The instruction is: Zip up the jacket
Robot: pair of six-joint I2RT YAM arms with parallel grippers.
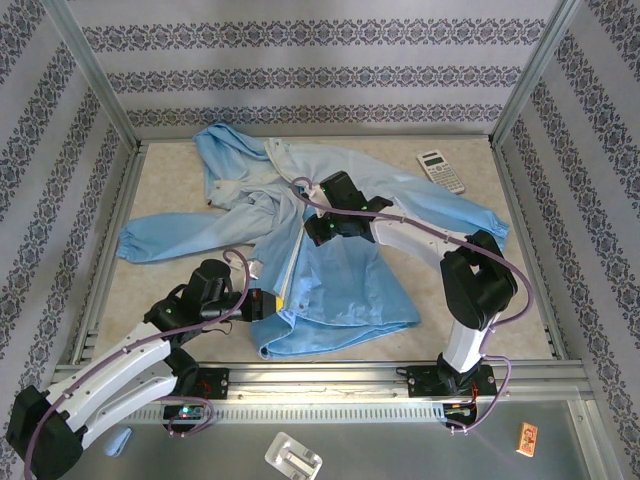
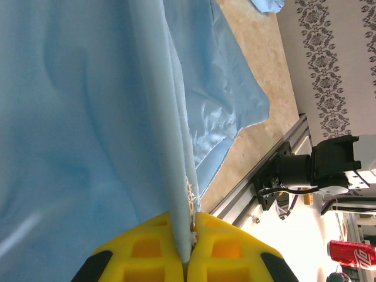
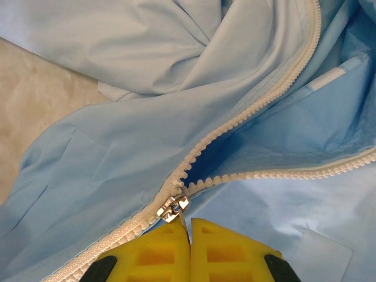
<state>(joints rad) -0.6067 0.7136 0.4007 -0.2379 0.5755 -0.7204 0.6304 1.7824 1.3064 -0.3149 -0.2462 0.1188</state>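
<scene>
The light-blue jacket (image 1: 340,275) lies spread on the table, hood at the far left, its white zipper (image 1: 293,262) running up the front. My left gripper (image 1: 270,305) is shut on the jacket's bottom hem beside the zipper's lower end; in the left wrist view the yellow fingers (image 2: 147,249) pinch a fold of fabric and zipper tape (image 2: 183,211). My right gripper (image 1: 311,233) sits mid-way up the zipper, shut on the metal pull tab of the slider (image 3: 171,207). Below the slider the zipper teeth (image 3: 117,235) are joined; above it the two rows (image 3: 258,111) spread apart.
A calculator (image 1: 441,170) lies at the far right of the table, apart from the jacket. An aluminium rail (image 1: 330,372) edges the near side, patterned walls surround the table. A red can (image 2: 351,252) stands beyond the rail.
</scene>
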